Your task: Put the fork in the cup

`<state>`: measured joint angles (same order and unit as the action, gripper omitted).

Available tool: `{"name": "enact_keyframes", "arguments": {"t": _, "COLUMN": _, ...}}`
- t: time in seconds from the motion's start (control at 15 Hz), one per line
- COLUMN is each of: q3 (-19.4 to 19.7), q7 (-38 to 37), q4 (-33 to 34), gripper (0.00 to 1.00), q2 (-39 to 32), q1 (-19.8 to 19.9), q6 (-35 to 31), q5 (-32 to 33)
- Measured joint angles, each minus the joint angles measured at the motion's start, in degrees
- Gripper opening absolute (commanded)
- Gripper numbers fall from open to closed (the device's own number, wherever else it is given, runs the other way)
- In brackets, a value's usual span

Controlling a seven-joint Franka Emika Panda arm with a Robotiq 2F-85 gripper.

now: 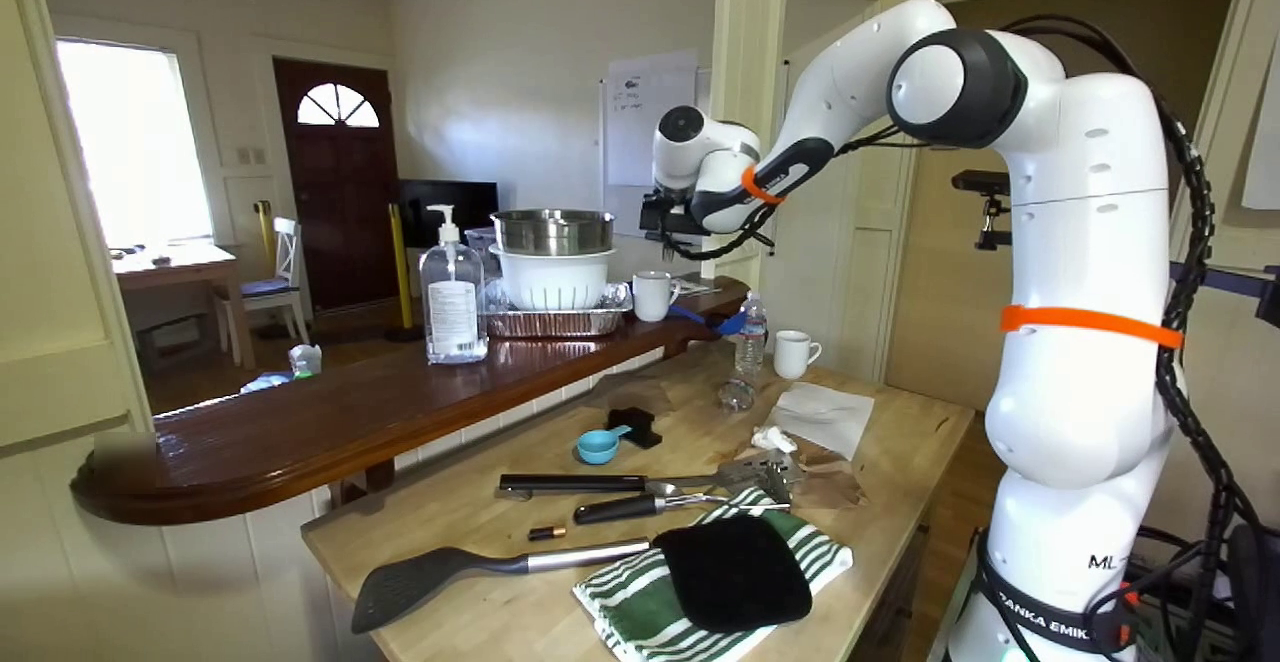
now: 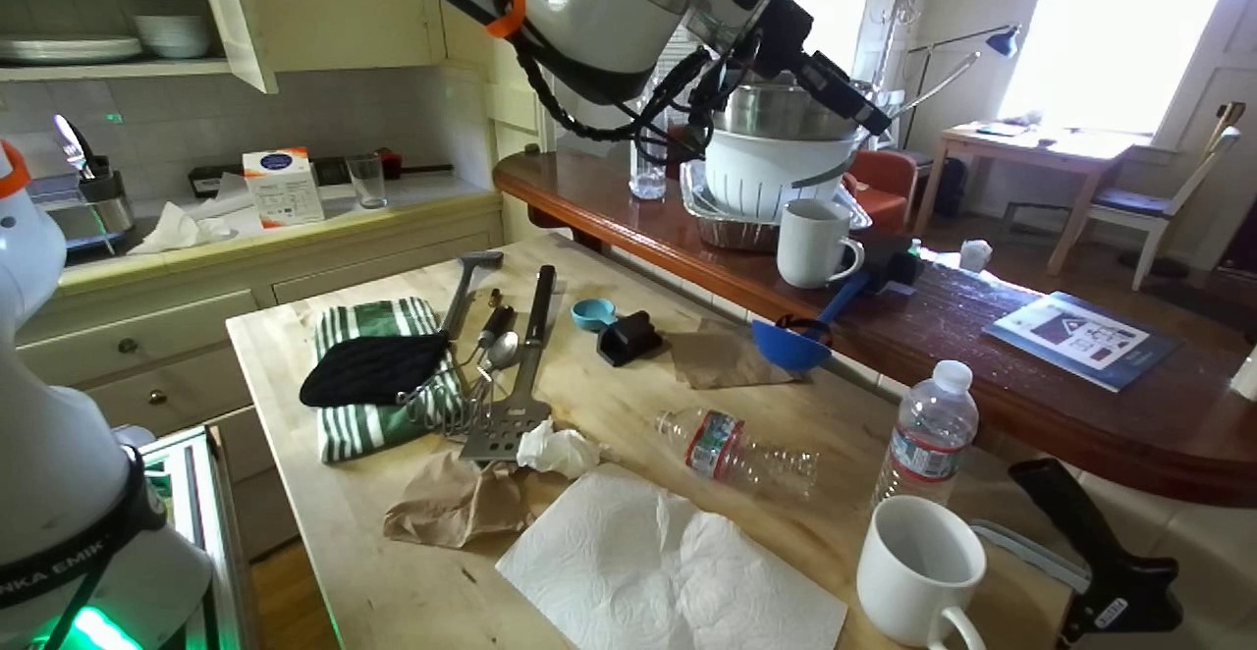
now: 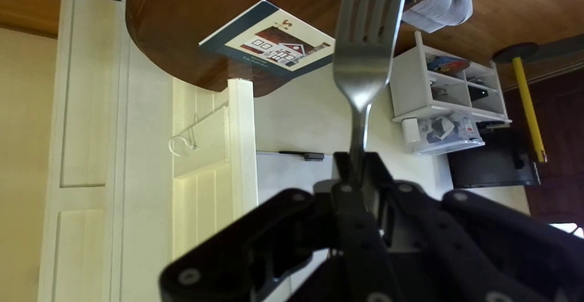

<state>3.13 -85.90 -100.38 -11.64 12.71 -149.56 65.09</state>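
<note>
The silver fork (image 3: pixel 363 69) stands up from my gripper (image 3: pixel 357 163) in the wrist view, tines at the far end. The fingers are shut on its handle; the handle's end is hidden between them. In the exterior views my gripper (image 1: pixel 668 227) (image 2: pixel 872 118) is held in the air above the wooden ledge; the fork is too small there to make out surely. One white mug (image 1: pixel 652 297) (image 2: pixel 811 243) stands upright on the ledge, below the gripper and apart from it. Another white mug (image 1: pixel 793 354) (image 2: pixel 913 567) stands on the table.
A steel bowl (image 1: pixel 553 232) sits on a white colander (image 1: pixel 553 277) in a foil tray beside the ledge mug. A blue ladle (image 2: pixel 793 344) hangs near it. A water bottle (image 2: pixel 925 434) stands by the table mug. A sanitizer bottle (image 1: pixel 452 302) stands on the ledge.
</note>
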Motion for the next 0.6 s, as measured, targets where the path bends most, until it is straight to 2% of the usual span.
{"name": "enact_keyframes", "arguments": {"t": 0.6, "q3": 0.0, "q7": -10.7, "q4": 3.2, "gripper": 0.03, "q2": -4.7, "q1": -0.9, "q6": 0.0, "q5": 10.0}}
